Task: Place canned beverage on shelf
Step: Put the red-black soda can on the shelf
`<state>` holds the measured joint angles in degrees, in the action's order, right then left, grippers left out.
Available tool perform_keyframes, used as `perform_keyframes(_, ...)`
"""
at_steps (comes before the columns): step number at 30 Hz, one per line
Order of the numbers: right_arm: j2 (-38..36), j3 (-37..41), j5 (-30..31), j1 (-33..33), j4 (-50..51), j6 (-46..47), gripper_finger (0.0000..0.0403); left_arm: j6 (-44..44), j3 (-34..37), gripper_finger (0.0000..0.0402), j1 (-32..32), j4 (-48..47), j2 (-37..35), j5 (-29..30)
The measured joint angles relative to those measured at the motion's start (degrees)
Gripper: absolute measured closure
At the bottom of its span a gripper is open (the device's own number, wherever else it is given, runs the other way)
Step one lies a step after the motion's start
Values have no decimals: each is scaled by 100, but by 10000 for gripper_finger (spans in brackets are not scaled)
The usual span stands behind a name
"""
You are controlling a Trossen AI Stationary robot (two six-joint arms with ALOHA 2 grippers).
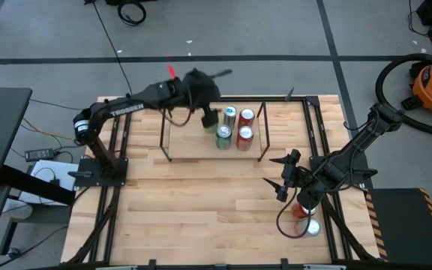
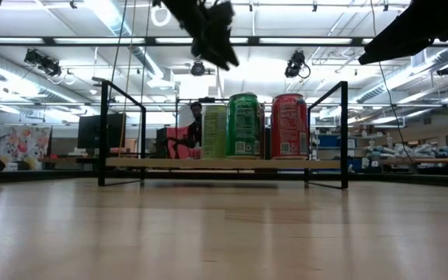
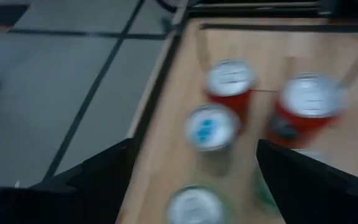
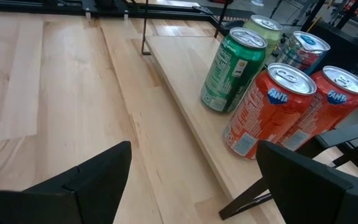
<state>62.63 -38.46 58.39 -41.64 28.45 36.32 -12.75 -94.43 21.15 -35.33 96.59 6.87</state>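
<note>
Where it stands at the left end of the row in the low view, the pale green can (image 2: 214,131) is the item nearest the left tool (image 1: 211,117) and is judged the can in hand for this task.

Handling (judged): thin-walled metal, stiff if full yet easily dented; smooth printed side, likely slippery; moderate weight. Best taken across the mid-body with the jaws square to the wall, well clear of rim and pull-tab, and kept upright.

Appearance: upright cylinder, pale yellow-green side with small print, silver lid. It rests on the light wood deck of the shelf (image 1: 190,139), upper centre of the high view.

Neighbours on the same deck, close together:
- green can (image 2: 244,124), just beside the pale one;
- blue-and-silver can (image 4: 306,50), behind;
- two red-orange Fanta cans (image 4: 272,106), at the right end.

Left tool: hangs above the pale green can at the upper centre of the low view, apart from it. Jaws wide, nothing between them; its wrist view shows only can lids below.

Right tool (image 1: 274,172): waits over bare worktop (image 1: 201,210), lower right of the high view, close to the shelf's near right corner. Jaws spread wide, holding nothing.

Stock not yet shelved: two further cans (image 1: 313,227) on the worktop at the lower right, partly hidden beneath the right arm.
</note>
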Motion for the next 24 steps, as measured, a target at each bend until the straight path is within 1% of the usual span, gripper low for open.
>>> perform_keyframes(4,0,0,2,-115,-7,11,47,206,0,54,-575,-65,-4,4)
perform_keyframes(7,0,0,-30,-195,-16,38,47,627,0,54,-986,-64,37,20)
perform_keyframes(8,0,0,-128,-210,-24,90,47,775,2,54,-1111,-105,45,32)
perform_keyframes(9,-1,0,-310,-216,-48,146,47,926,4,54,-1236,-120,45,66)
perform_keyframes(14,130,-281,-1778,25,119,518,51,1671,4,54,-1793,-206,43,157)
perform_keyframes(19,508,-871,-2861,110,1388,849,59,2086,11,54,-2258,-474,93,167)
perform_keyframes(21,683,-1128,-3328,124,1945,1125,62,2230,89,54,-2434,-405,95,183)
perform_keyframes(24,916,-1433,-4024,121,2585,1551,64,2238,339,54,-2680,-228,88,394)
